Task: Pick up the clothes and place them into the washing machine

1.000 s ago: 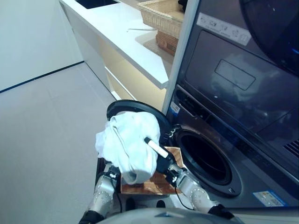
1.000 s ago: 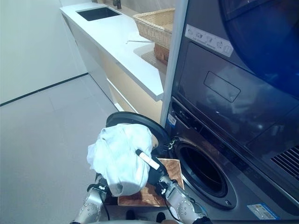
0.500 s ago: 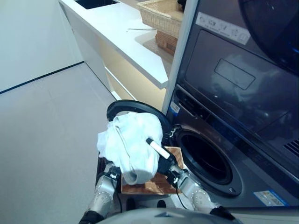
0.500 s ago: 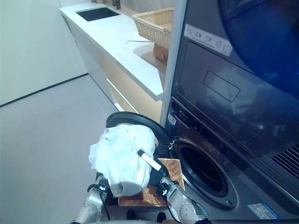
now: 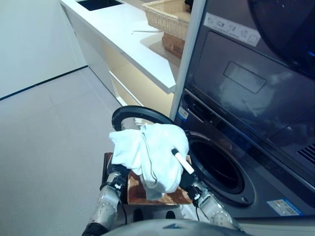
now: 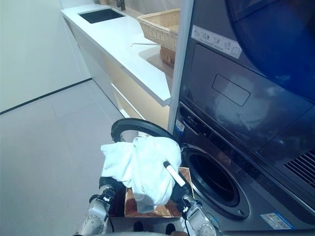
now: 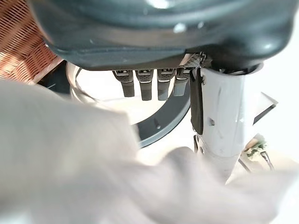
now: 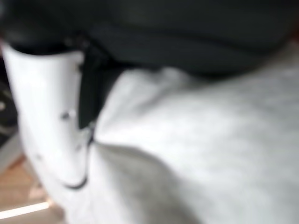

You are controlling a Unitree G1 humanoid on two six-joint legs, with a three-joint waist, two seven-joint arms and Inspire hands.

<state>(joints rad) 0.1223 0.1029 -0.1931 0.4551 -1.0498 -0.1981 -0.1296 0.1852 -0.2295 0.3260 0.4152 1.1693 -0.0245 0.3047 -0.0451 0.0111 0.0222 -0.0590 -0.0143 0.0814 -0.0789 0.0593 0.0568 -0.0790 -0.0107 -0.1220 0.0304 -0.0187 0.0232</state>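
Clothes (image 5: pixel 152 153): one white bundle | robot hands: two | washing machine (image 5: pixel 219 167): one

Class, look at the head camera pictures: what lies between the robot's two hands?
The white clothes lie bunched between the left hand and the right hand, above the wicker basket. Both eye views show it.

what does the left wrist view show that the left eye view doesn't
Only the left wrist view shows the left hand's short dark fingers held straight above the white clothes. Of these two views, only the left eye view shows the washing machine drum opening, the white counter, the wicker basket on it, and the right hand. Both show the clothes, the round open door and the woven tray.
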